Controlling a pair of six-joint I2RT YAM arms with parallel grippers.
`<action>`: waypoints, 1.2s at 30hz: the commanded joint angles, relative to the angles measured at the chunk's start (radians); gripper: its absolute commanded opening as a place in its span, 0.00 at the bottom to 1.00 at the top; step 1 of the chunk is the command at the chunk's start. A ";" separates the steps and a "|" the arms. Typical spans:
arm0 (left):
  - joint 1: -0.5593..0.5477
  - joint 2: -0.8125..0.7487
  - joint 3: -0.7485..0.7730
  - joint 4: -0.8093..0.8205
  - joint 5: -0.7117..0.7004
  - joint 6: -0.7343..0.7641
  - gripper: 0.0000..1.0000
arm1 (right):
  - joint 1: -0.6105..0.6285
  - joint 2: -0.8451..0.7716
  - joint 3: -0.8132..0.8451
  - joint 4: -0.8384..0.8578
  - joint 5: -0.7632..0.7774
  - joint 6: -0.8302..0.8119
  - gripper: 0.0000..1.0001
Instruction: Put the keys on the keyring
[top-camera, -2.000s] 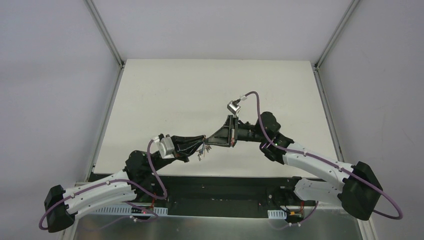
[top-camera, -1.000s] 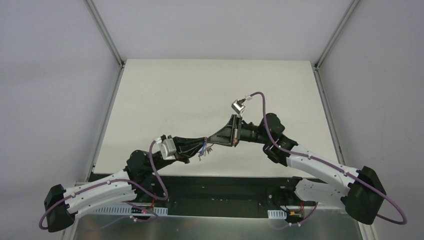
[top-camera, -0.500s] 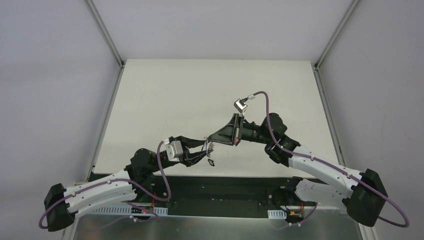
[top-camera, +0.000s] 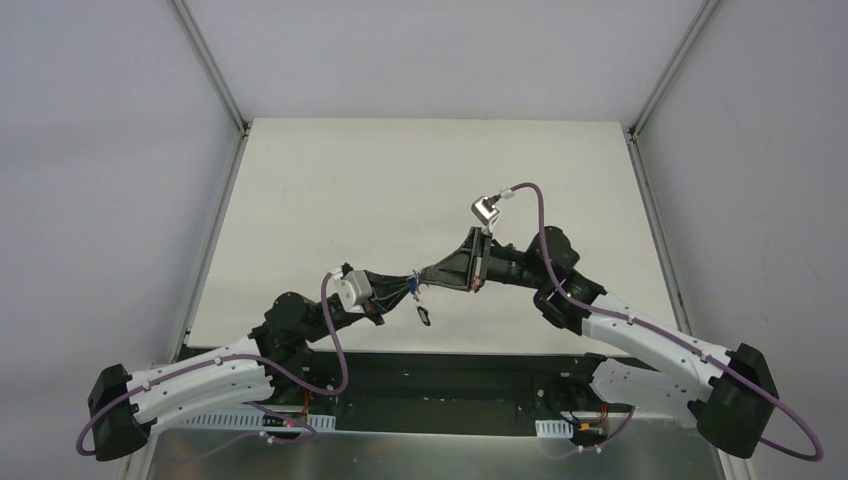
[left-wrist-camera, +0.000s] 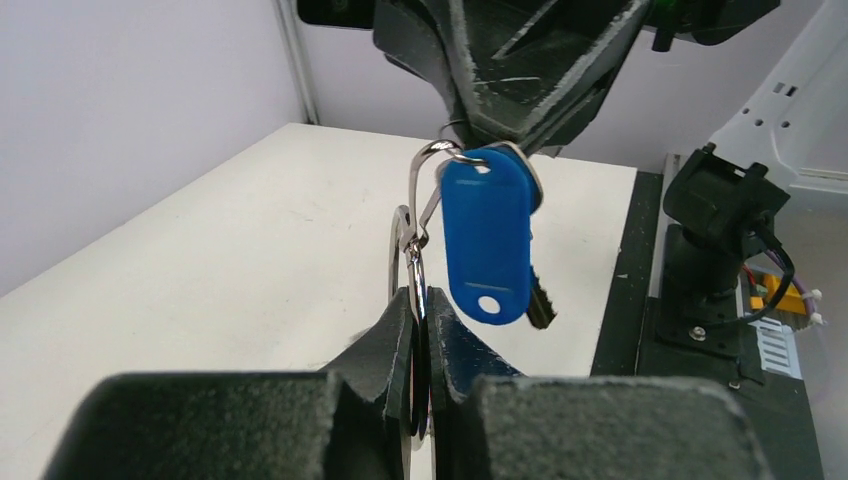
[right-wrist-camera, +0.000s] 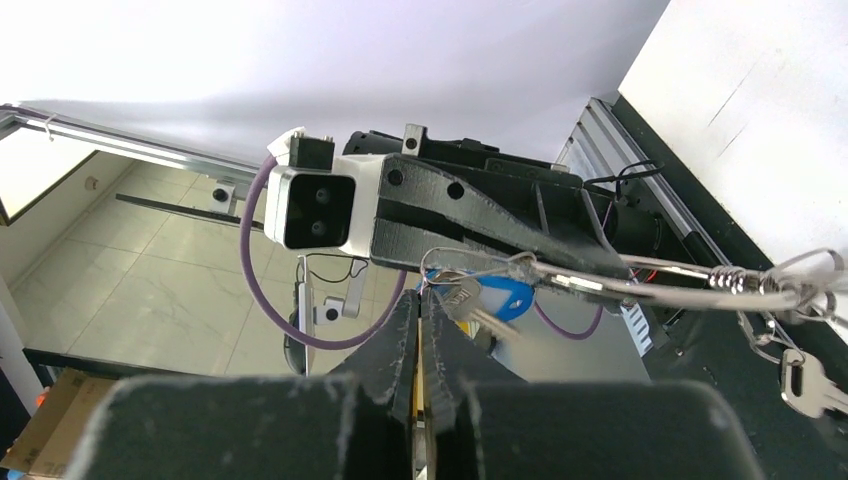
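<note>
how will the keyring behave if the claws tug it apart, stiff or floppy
Likely springy rather than floppy: the keyring is thin wire, apparently pinched by both the left claw and the right claw. The blue tag hangs freely, so it would probably swing. The smooth wire may slip from the grip.

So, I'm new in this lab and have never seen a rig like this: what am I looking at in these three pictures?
Two robot arms are bolted at the near edge of a white table. The wide picture comes from a fixed camera above and behind them. The other two come from a small camera on each wrist, looking along that arm's own fingers. The arms meet in mid-air over the table. The left tool is shut on a thin wire keyring. The right tool pinches the wire too, next to a blue tag. A plain silver key dangles from the wire.
</note>
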 joint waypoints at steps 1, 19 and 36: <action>-0.009 -0.001 0.037 -0.004 -0.099 0.007 0.00 | 0.004 -0.061 0.024 0.035 -0.042 -0.036 0.00; -0.009 0.000 0.037 -0.007 -0.192 0.021 0.00 | 0.004 -0.257 0.025 -0.430 0.039 -0.298 0.51; -0.008 0.128 0.260 -0.341 -0.323 -0.118 0.00 | 0.006 -0.248 0.141 -0.838 0.441 -0.507 0.56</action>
